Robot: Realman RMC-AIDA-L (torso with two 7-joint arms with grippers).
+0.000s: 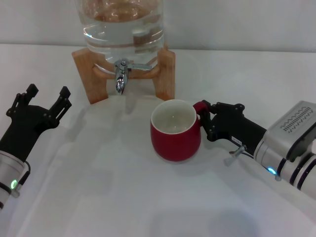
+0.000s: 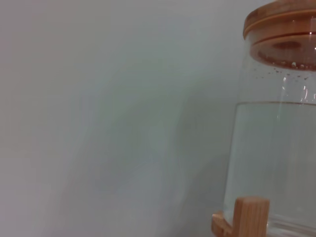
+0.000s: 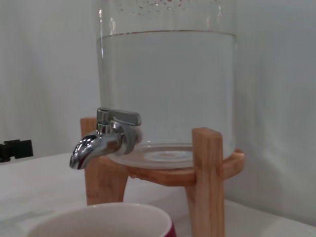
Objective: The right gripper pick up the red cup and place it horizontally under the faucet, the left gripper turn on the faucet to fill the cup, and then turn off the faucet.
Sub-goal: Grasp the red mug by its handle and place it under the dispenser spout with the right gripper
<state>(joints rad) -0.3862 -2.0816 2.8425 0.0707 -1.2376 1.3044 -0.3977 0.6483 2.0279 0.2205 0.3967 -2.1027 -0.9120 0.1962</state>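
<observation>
The right claw (image 1: 203, 114), at centre right, grips the red cup (image 1: 175, 130) by its handle, upright on the white counter (image 1: 113, 187) below the faucet (image 1: 121, 78). The left claw (image 1: 47, 97) hovers spread wide at far left, while a glass water jar (image 1: 123, 24) on a wooden stand (image 1: 167, 74) sits top centre against a pale wall

Cut-off jar, half-seen cup, mostly covered handle

The head view crops the water jar (image 1: 123, 27) at the top edge, so its lid is out of view there; the left wrist view cuts the jar (image 2: 276, 148) at its edge, leaving only a bit of the stand (image 2: 249, 217). The right wrist view cuts the cup (image 3: 106, 219) off below its rim. The right tool (image 1: 206, 118) covers most of the cup (image 1: 175, 131) handle, but can be seen to grip it.
</observation>
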